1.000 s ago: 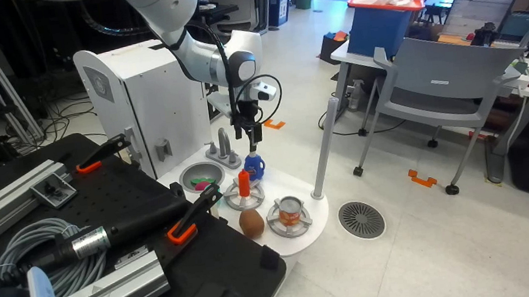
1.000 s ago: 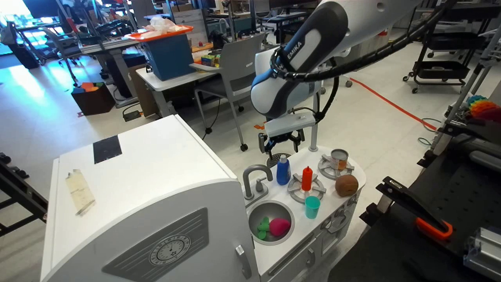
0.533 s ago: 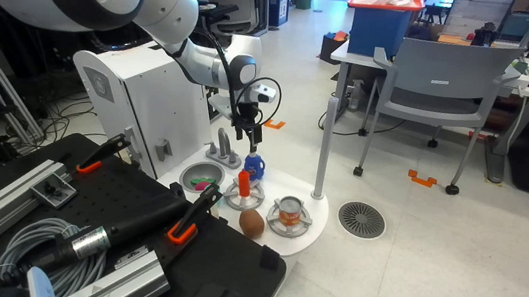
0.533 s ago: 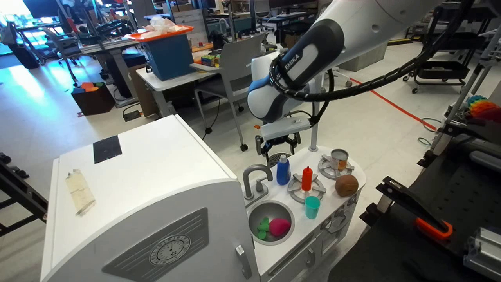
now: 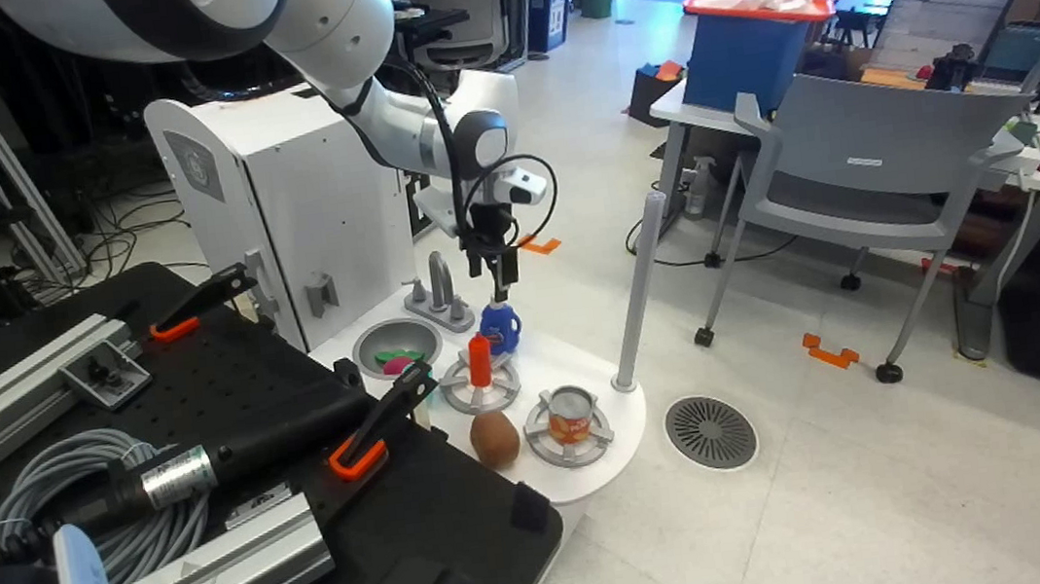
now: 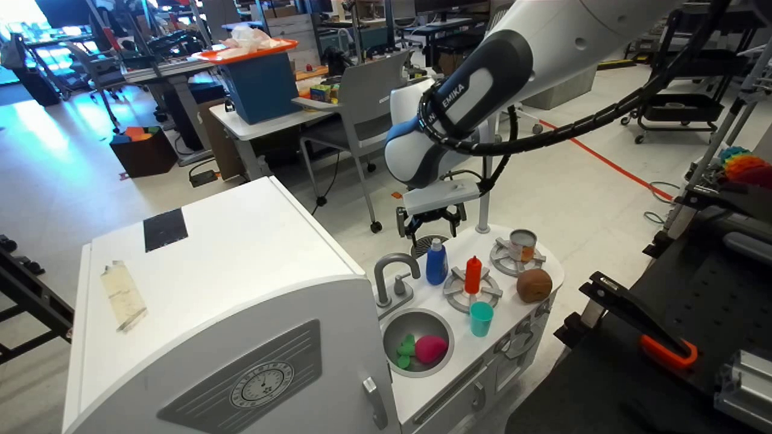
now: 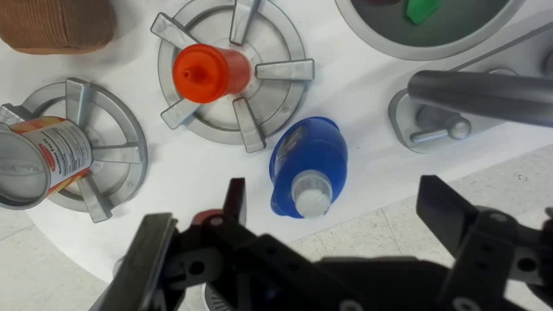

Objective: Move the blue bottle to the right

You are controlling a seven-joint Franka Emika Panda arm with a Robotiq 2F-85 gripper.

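Most of the wrist view is filled by the white counter [image 7: 371,172], on which the blue bottle [image 7: 312,162] is stood upright in the middle of the frame, close to the counter's edge, with the grey burner [image 7: 285,69] set just beside it at upper left and the tap [image 7: 479,93] seen at the right edge. The gripper [image 7: 337,203] is spread wide at the bottom of that frame, with nothing gripped between its fingers [image 7: 440,216]; in both exterior views it is shown above the bottle (whether the top is touched cannot be told). By its look the bottle is judged to be light, stiff plastic, not easily broken, but smooth enough to slip and readily tipped. A hold across its broad blue body is advised, as low as can be reached. The red bottle [image 7: 207,73], slimmer, is stood on the burner and could be knocked by a careless swing toward upper left. The blue bottle's left side is nearly met by one burner prong [image 7: 249,125], so a lift before any sideways shift seems called for. The pale cap [image 7: 312,198], small and rounded, is best left ungripped.
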